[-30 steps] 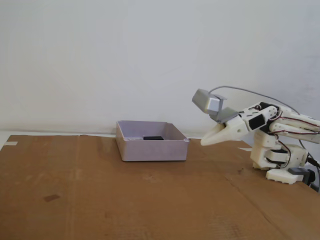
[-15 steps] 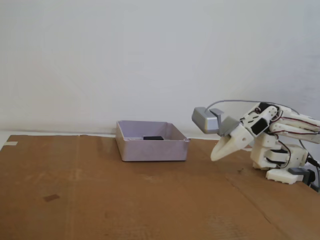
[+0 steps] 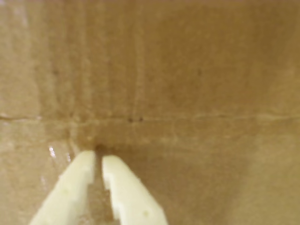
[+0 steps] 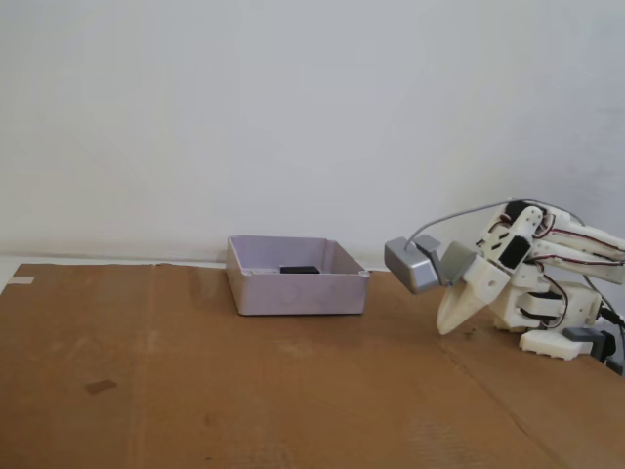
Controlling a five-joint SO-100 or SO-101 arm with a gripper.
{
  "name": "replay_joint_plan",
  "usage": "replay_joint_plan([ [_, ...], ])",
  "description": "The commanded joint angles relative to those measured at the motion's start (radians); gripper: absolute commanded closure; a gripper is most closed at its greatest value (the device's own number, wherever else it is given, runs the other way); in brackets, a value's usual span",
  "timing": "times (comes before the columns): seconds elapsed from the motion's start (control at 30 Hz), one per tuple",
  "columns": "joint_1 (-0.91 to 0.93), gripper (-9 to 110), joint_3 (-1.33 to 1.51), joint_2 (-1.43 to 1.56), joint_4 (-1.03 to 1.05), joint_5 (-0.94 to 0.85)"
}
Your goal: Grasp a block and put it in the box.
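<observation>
1. The gripper (image 4: 447,325) is pointing tip-down just above the cardboard sheet (image 4: 244,391) in the fixed view, the arm folded back close to its base (image 4: 552,322); in the wrist view its pale fingers (image 3: 70,187) are lying nearly together with only a thin gap, holding nothing.
2. The box (image 4: 296,291) is sitting well off to the gripper's left in the fixed view; a dark block (image 4: 299,270) is already lying inside it, against the far wall.
3. No other block is showing ahead of the fingertips or elsewhere; the task looks finished, or waiting on a fresh block.
4. The block is appearing small, flat and rigid, probably light; a pinch across its shorter sides would likely serve best.
</observation>
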Motion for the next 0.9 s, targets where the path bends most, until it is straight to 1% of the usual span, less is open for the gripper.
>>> replay_joint_plan([
  [0.0,0.002,101,0.041,0.003,0.129,0.009],
  [0.13,0.002,101,0.041,0.003,0.183,0.008],
  [0.87,0.009,101,0.041,0.003,0.184,0.006],
])
